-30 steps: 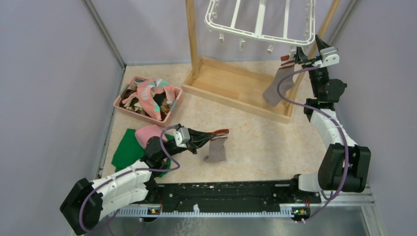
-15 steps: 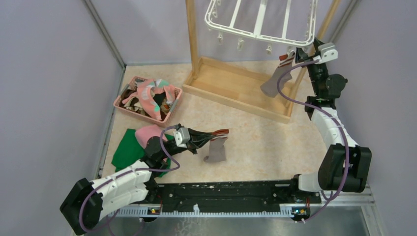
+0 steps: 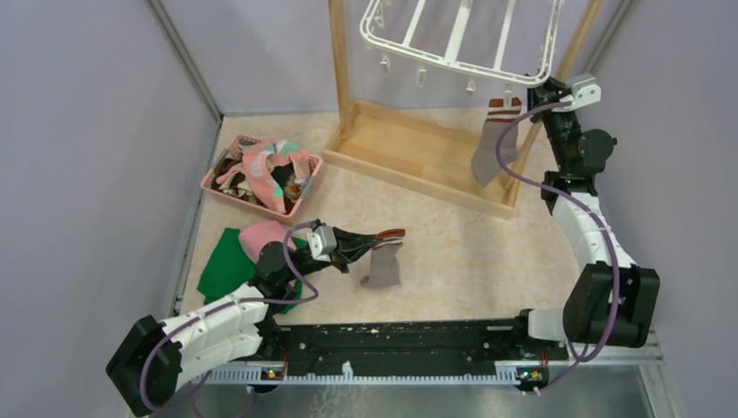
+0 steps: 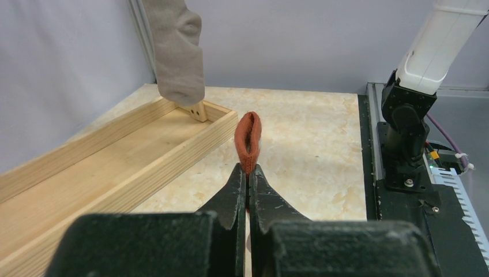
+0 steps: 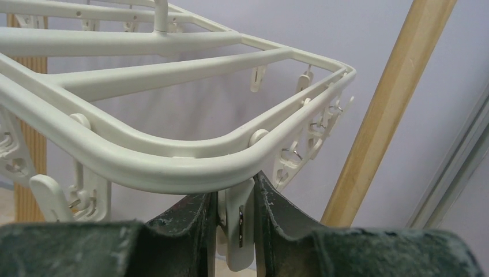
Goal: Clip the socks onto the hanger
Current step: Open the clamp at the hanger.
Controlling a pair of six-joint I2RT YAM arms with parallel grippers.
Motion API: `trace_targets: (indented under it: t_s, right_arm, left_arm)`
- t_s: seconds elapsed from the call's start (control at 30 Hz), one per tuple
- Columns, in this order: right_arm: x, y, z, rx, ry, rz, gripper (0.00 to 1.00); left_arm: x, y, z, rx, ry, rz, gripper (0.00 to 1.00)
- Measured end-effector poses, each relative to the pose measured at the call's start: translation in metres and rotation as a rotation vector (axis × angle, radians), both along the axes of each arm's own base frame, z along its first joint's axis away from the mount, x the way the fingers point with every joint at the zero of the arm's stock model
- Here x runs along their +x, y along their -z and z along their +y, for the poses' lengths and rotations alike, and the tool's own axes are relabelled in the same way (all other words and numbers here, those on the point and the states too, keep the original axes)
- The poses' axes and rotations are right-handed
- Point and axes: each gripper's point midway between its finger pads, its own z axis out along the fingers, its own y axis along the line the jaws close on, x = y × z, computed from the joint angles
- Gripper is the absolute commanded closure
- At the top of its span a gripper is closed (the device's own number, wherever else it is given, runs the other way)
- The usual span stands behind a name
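Left tool [image 4: 247, 172] is pressed together on the red cuff [image 4: 248, 135] of a grey sock [image 3: 381, 266], which I see hanging above the tabletop [image 3: 452, 252] near the middle. My right tool [image 5: 236, 214] pinches a white clip [image 5: 238, 234] at the hanger's [image 5: 144, 168] corner; just beside it a second grey sock [image 3: 489, 146] hangs from the rim by its striped cuff [image 3: 503, 105].

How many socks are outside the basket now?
2. A grey-brown sock with red-white striped cuff hangs at the white plastic hanger's right corner; a matching sock is in the left end effector. More may be hidden.
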Motion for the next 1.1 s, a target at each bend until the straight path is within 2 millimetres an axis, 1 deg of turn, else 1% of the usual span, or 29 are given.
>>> trace_targets:
  t_s: [0.2, 0.4, 0.5, 0.67, 0.87, 1.03, 1.1]
  right_arm:
    - [-0.014, -0.005, 0.007, 0.079, -0.057, 0.051, 1.0]
    - [-0.031, -0.014, 0.015, 0.197, -0.124, 0.123, 1.0]
    - [-0.035, -0.022, 0.019, 0.286, -0.162, 0.184, 1.0]
    - [-0.036, -0.029, 0.022, 0.449, -0.193, 0.304, 1.0]
    - [-0.037, -0.024, 0.026, 0.613, -0.195, 0.455, 1.0]
    - [-0.036, -0.007, 0.027, 0.697, -0.178, 0.547, 1.0]
    - [-0.036, -0.003, 0.028, 0.715, -0.179, 0.564, 1.0]
  left_arm:
    - [-0.001, -0.001, 0.0, -0.004, 0.006, -0.001, 1.0]
    - [-0.006, -0.002, -0.001, -0.009, 0.035, 0.009, 1.0]
    - [-0.008, -0.003, -0.002, -0.013, 0.047, 0.016, 1.0]
    - [-0.013, -0.003, -0.003, -0.017, 0.07, 0.029, 1.0]
    - [-0.016, -0.006, -0.004, -0.029, 0.093, 0.041, 1.0]
    - [-0.018, -0.012, -0.005, -0.045, 0.108, 0.043, 1.0]
    - [-0.016, -0.014, -0.008, -0.048, 0.112, 0.056, 1.0]
